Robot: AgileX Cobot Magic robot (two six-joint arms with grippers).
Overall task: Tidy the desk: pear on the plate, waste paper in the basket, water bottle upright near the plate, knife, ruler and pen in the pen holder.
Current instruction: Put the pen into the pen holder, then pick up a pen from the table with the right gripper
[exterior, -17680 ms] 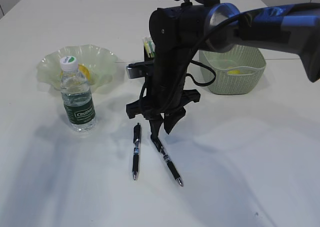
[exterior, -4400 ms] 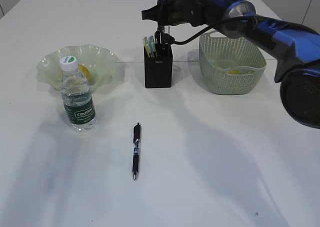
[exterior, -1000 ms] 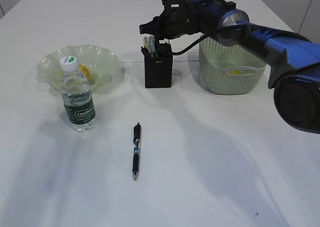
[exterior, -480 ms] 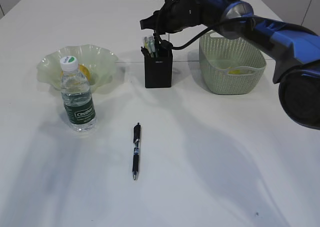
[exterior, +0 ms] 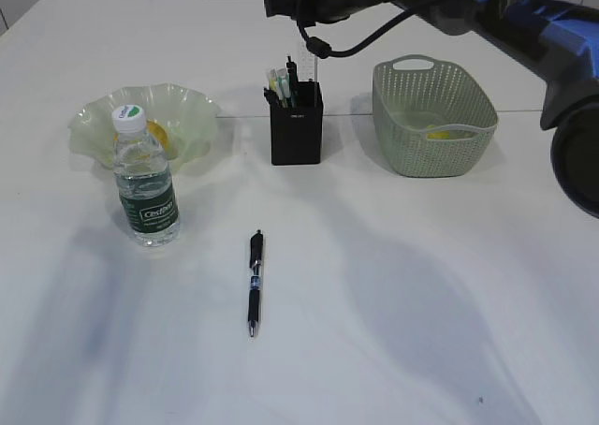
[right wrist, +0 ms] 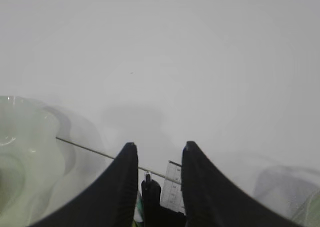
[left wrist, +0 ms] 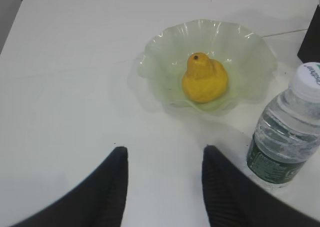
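The water bottle [exterior: 145,180] stands upright just in front of the plate [exterior: 192,107]; its dark green label carries white lettering too small to read — clear ribbed plastic, white cap. The plate is translucent pale green with a ruffled rim, and the yellow pear [left wrist: 203,78] sits in its middle. The matte black square pen holder [exterior: 297,127] holds pens and the clear ruler [exterior: 309,63], upright. Right of it stands the sage-green perforated basket [exterior: 432,118]. One black pen [exterior: 254,283] lies alone on the open white counter [exterior: 421,303]. The left gripper [left wrist: 165,187] hangs with jaws apart, empty; the right gripper [right wrist: 156,179], above the holder, has jaws narrowly apart, gripping nothing.
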